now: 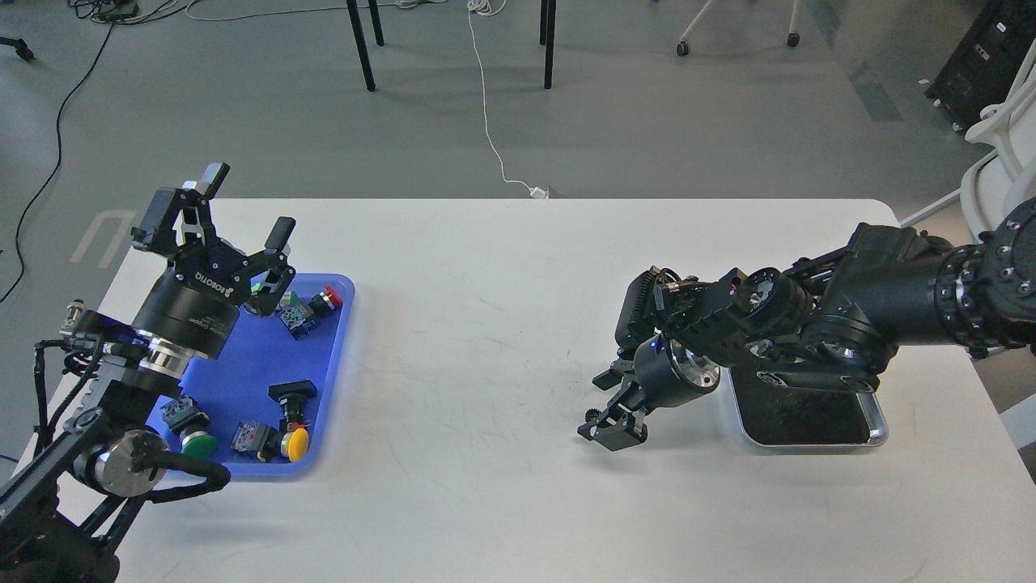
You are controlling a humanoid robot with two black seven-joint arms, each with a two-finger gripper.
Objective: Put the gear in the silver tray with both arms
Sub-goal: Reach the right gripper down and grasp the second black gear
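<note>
While your left gripper (243,212) hangs wide open and empty over the blue tray (340,340) holding five push-button parts, your right gripper's (613,421) fingers are half open, just left of the one silver tray (878,433).

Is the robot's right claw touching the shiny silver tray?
Apart. In the head view the right gripper hangs over bare white table, left of the silver tray, with table showing between them.
</note>
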